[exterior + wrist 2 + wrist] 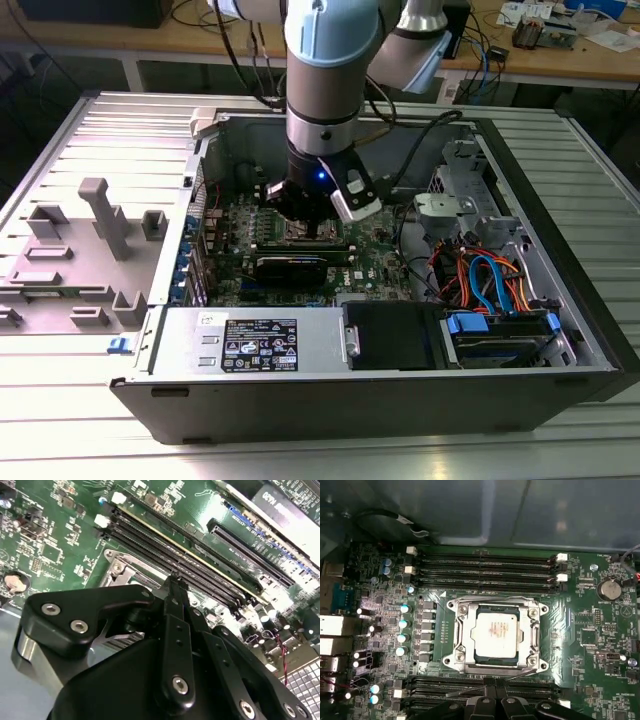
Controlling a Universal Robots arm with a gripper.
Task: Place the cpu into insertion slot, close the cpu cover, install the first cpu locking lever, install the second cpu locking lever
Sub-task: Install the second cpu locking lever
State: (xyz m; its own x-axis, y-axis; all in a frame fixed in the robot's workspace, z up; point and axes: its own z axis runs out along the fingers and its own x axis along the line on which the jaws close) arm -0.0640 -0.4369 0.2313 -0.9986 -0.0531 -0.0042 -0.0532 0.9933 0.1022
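In the first wrist view the cpu (496, 632) sits in the insertion slot (451, 605), the cpu cover (465, 635) closed flat around it. The tool (493, 689) hovers beside the socket's edge, fingers pressed together, empty.

cpu (496, 633): 1 | insertion slot (460, 630): 1 | cpu cover (536, 630): 1 | coin cell (609, 589): 1

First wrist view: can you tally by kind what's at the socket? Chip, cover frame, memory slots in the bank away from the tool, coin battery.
Chip: 1
Cover frame: 1
Memory slots, bank away from the tool: 4
Coin battery: 1
Total: 7
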